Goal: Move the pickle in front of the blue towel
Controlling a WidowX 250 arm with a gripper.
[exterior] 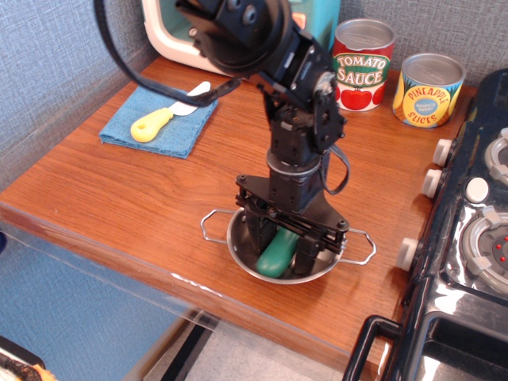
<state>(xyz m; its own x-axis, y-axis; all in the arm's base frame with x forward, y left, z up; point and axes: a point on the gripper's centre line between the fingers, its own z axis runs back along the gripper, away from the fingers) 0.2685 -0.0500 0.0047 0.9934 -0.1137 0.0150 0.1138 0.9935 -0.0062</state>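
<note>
Wooden counter [143, 198]: gripper [279, 252] straddles pickle [275, 252] in bowl [238, 246], grip unconfirmed; smooth pickle may slip.

You can read "TOMATO SAUCE" on the red can [363, 67] at the back of the desk [143, 198], and "PINEAPPLE SLICES" on the yellow can [428, 91] beside it.
</note>
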